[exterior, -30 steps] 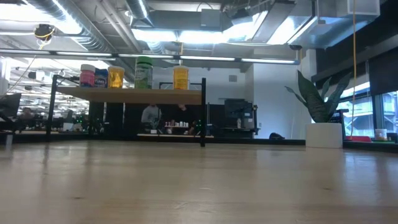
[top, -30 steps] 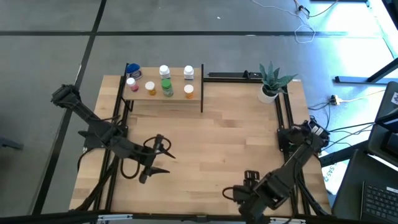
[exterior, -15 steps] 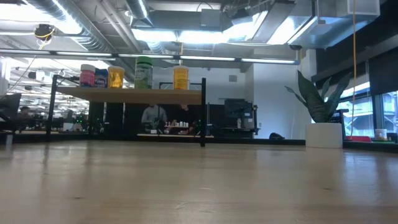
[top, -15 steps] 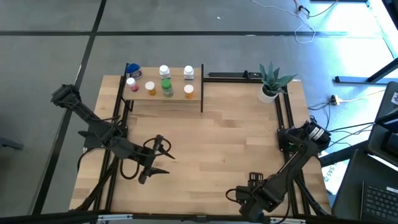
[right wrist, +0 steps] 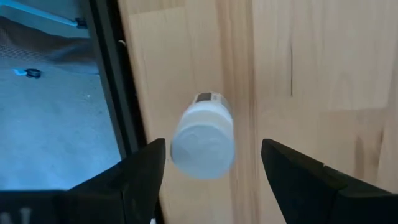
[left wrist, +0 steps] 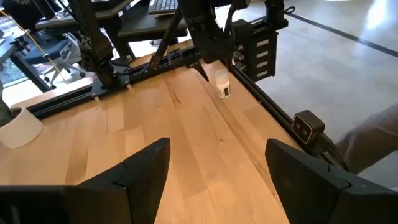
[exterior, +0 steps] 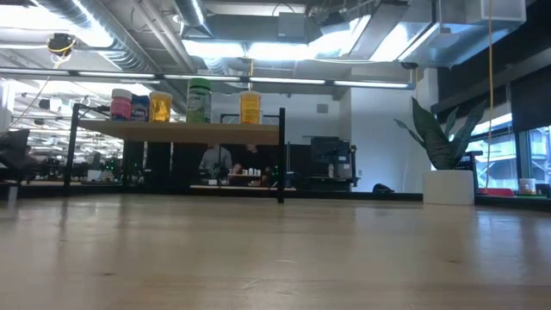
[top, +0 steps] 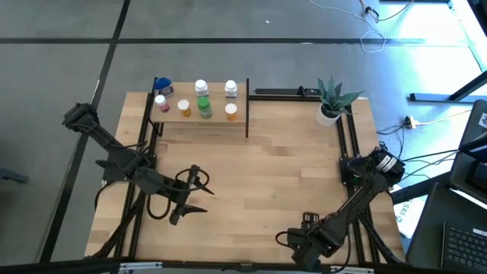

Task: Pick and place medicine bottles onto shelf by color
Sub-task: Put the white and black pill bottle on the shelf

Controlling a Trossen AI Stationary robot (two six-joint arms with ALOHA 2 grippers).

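Right gripper (right wrist: 211, 165) spread, poised over white bottle (right wrist: 203, 142) near table edge (right wrist: 106, 93). Risk: off-centre closing tips it overboard. Left gripper (left wrist: 217, 168) spread, idle.

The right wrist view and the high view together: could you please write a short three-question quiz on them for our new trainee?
1. True or false: the small white round pill bottle stands on the light wooden raised shelf.
2. Choose one. The right gripper is: A) open, with the white bottle showing between its fingers; B) shut on the white bottle; C) holding a green bottle.
3. In a few words: what stands at the wooden tabletop's far right corner?

Key
1. False: it stands on the tabletop, by the near edge.
2. A.
3. A potted green plant in a white pot.
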